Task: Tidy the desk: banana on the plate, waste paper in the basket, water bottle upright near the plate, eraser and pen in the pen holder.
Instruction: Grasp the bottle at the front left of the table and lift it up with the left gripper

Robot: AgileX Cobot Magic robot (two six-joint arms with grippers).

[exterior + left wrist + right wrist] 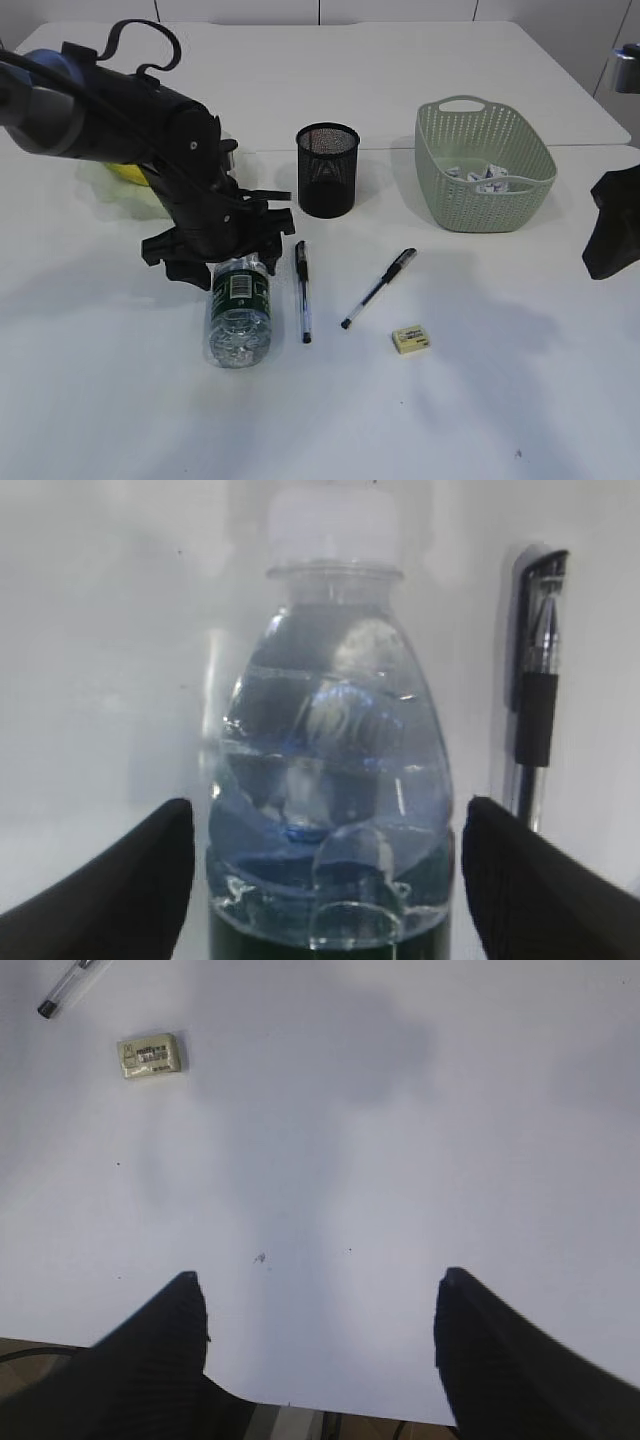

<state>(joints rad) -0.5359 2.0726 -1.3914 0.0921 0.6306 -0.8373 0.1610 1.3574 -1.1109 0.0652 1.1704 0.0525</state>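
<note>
a: left gripper (320, 880) straddles the lying water bottle (239, 310), jaws wide, not clamped, likely lined up to stand it up.
b: pens (302, 290) and eraser (411, 339) loose on the desk (520, 420). right gripper (320, 1360) open, empty, parked clear.

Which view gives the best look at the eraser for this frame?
The right wrist view: the eraser lies unobstructed on the desk, its printed top visible. The exterior view shows it smaller, right of the two pens. The left wrist view does not show it.
</note>
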